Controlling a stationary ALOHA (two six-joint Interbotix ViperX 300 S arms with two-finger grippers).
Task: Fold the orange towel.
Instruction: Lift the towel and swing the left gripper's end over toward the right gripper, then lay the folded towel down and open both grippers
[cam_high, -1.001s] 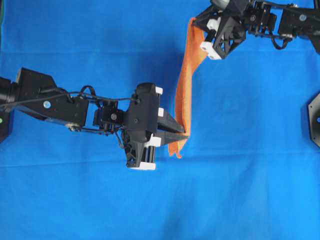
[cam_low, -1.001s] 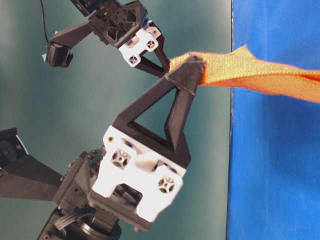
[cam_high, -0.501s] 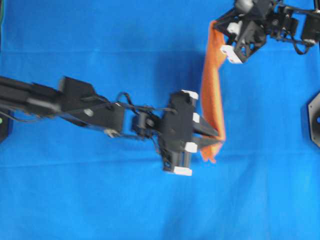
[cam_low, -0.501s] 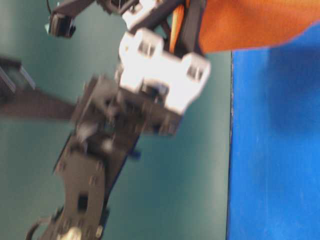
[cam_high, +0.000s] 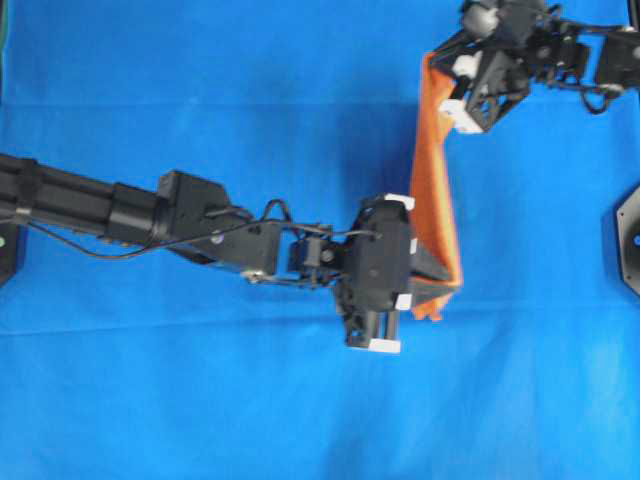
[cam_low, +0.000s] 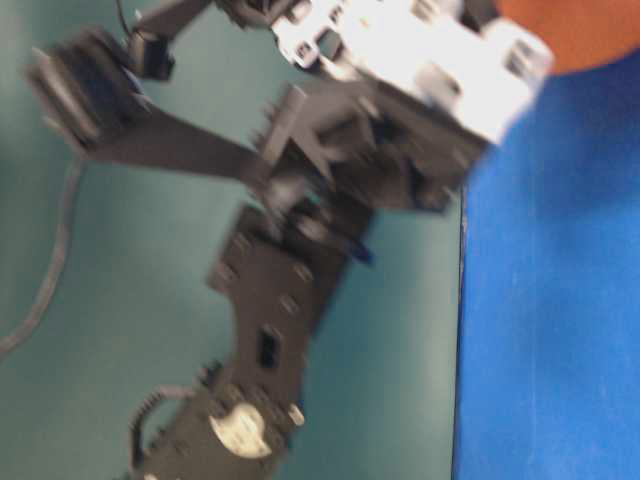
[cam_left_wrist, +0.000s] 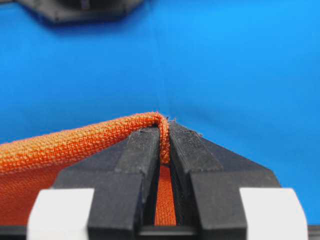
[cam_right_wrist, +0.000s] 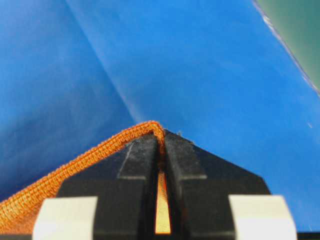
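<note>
overhead, the orange towel (cam_high: 434, 190) hangs stretched as a narrow band between the two grippers, lifted above the blue bench (cam_high: 200, 400) on the right half of the view. the left gripper (cam_high: 452, 287) reaches across from the left on a long black arm and has its fingers (cam_left_wrist: 145, 150) clamped together on the lower end of the towel, where a hemmed corner curls over the fingertip in the left wrist view. the right gripper (cam_high: 432, 62), near the top right edge, has its fingers (cam_right_wrist: 142, 150) pressed shut on the upper corner, the stitched hem running off to the lower left in the right wrist view. at table level the scene is blurred; only a patch of orange shows at the top right behind the black and white gripper body.
</note>
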